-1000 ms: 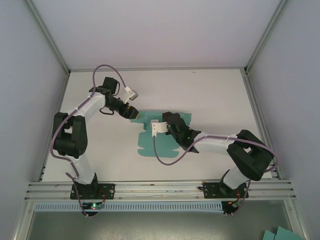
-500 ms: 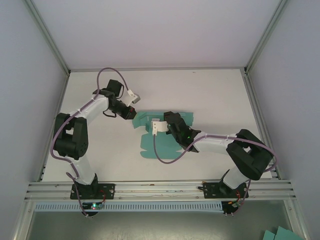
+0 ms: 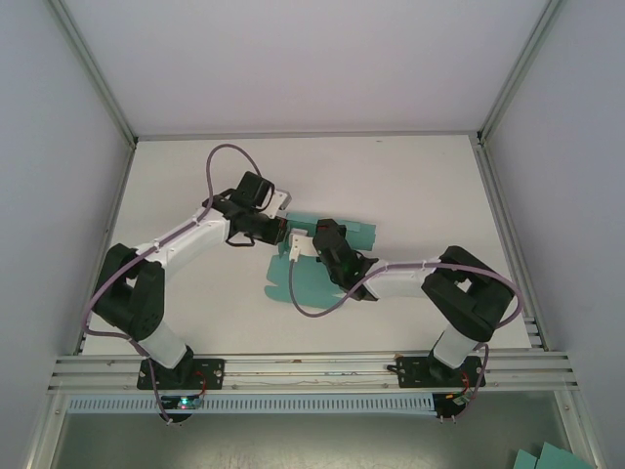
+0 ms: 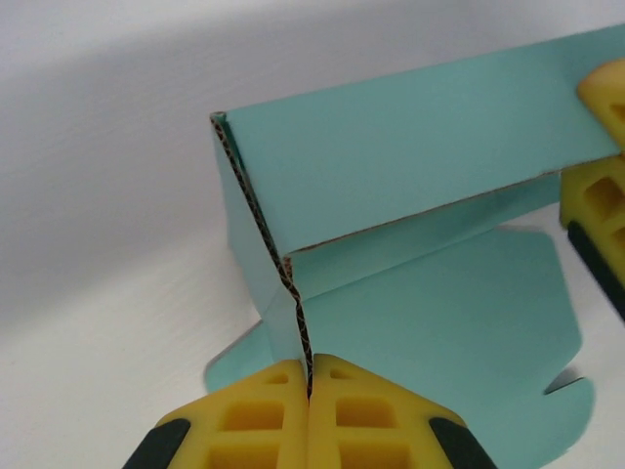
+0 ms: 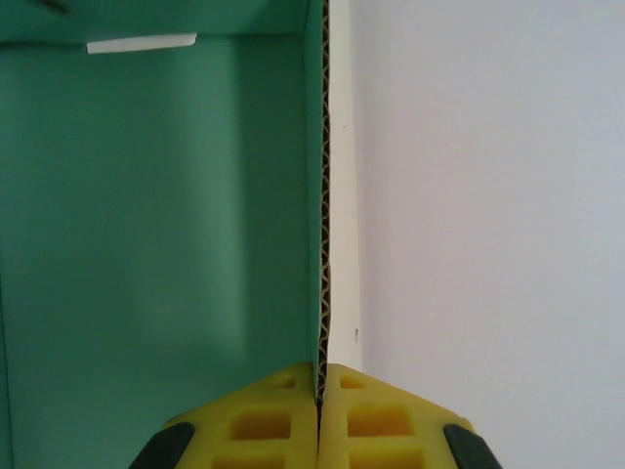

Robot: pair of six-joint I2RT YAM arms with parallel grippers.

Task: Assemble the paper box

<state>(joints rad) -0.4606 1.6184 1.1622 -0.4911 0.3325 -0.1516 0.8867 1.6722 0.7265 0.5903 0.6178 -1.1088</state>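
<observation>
The left gripper [image 4: 310, 376] has swung in toward the middle of the table [image 3: 410, 186] from a spot further out on the left. Its jaws, which stood apart a second ago, are now pinched tight on the raw corrugated edge of the paper box [image 3: 314, 285]. Through the left wrist camera the yellow pads [image 4: 254, 415] meet with only the card's thickness between them. Above them a long teal panel stands folded up along a crease, as it already did a moment back.

The box sits about mid-table, between the two grippers. Its nearer flaps are spread flat on the surface, and the far-left part is lifted.

Just right of the table's middle, the right gripper [image 5: 320, 376] has kept its hold. Its jaws are closed on the edge of an upright wall, with green card to one side of it and bare table to the other. One of its pads [image 4: 601, 195] also shows at the right edge of the left wrist view, so the two grips are close together on the same raised section.

So a side flap is likely being folded in, and both arms now share the load — a pull from either one could tear or unfold the thin card. Most flaps are still unfolded, which puts the task at an early stage.
</observation>
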